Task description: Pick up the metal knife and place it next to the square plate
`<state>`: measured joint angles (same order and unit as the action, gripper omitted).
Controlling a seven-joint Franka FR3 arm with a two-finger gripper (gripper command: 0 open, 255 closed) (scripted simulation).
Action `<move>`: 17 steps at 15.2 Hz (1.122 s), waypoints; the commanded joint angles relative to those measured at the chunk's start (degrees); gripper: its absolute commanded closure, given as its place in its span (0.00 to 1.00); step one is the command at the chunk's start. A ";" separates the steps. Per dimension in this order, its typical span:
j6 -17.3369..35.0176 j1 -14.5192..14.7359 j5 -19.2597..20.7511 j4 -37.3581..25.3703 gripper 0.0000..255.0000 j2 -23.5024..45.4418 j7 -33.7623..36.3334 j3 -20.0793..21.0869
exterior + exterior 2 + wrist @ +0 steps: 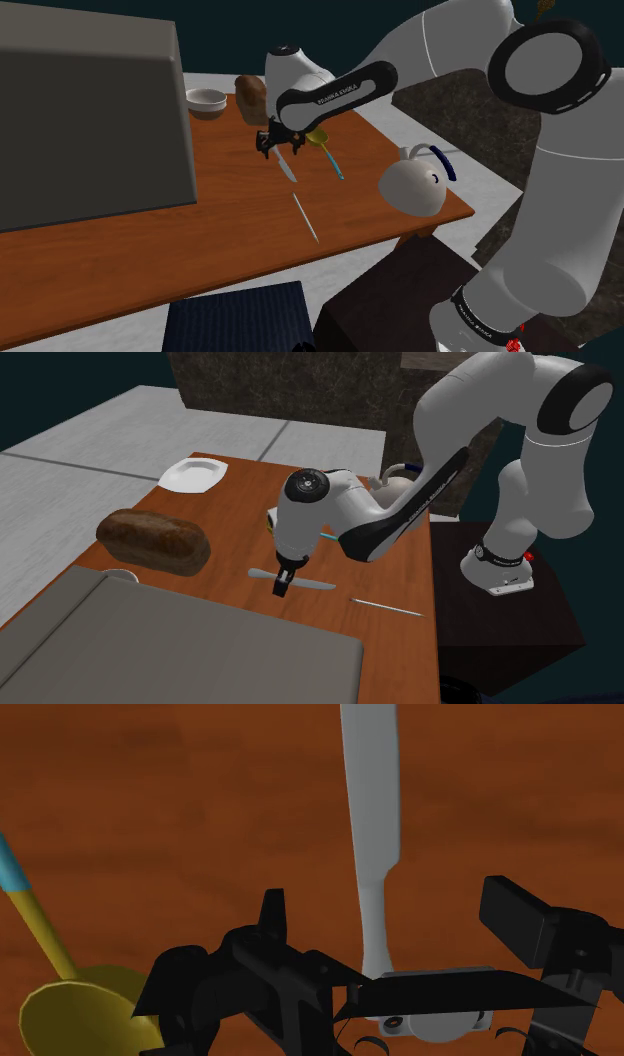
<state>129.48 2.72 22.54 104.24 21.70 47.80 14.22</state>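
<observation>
Jaws apart astride the handle end of the knife [372, 814]; gripped there, its blade may sag, clipping the yellow spoon [62, 1004] at shoulder-view three o'clock.

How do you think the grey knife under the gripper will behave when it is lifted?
The knife looks thin and flat, so probably light, stiff and unlikely to roll. Held at its narrow neck, the long wide end may tip down.
</observation>
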 commanded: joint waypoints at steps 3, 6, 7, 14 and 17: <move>1.23 0.01 0.61 -0.11 0.00 1.35 0.31 -0.36; 1.23 0.01 0.61 -0.11 0.00 1.35 0.31 -0.36; 1.23 0.01 0.61 -0.11 0.00 1.35 0.31 -0.36; 1.40 0.00 0.73 -0.28 1.00 1.69 0.31 -0.44; 1.62 -0.07 0.84 -0.53 1.00 2.14 0.22 -0.55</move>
<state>131.13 2.94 23.28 103.53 23.10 48.13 14.05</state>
